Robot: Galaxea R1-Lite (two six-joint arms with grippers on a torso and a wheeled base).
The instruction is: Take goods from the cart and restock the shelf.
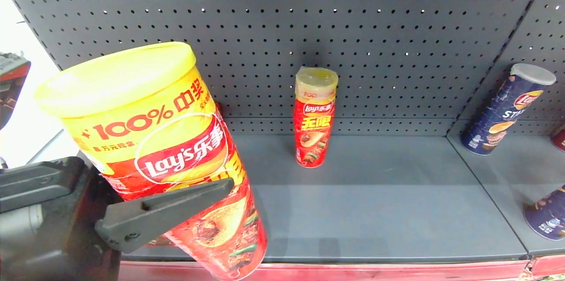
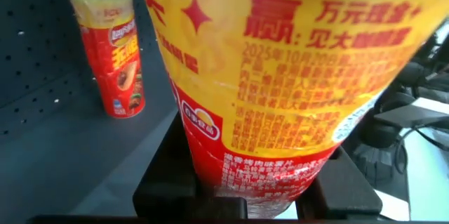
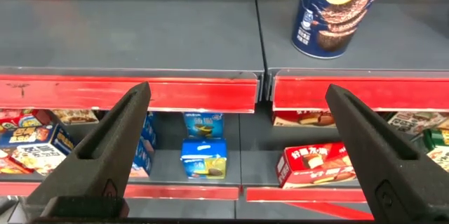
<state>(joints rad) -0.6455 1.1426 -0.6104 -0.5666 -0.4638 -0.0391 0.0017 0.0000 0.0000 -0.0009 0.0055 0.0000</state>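
My left gripper (image 2: 252, 199) is clamped on the yellow-lidded chip canister (image 1: 167, 148), which is tilted over the shelf board's (image 1: 375, 201) front left edge (lid leaning left, base nearer me), the standing chip canister (image 1: 314, 118) lies ahead-right by the back panel, well apart, and my right gripper (image 3: 238, 161) gapes open lower down.

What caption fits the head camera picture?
Left tool grips a tilted chip can at a grey shelf where one red can stands.

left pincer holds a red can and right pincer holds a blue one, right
No: the right pincer is open and empty, per the right wrist view; the blue can stands on the shelf. The left pincer holds a red can.
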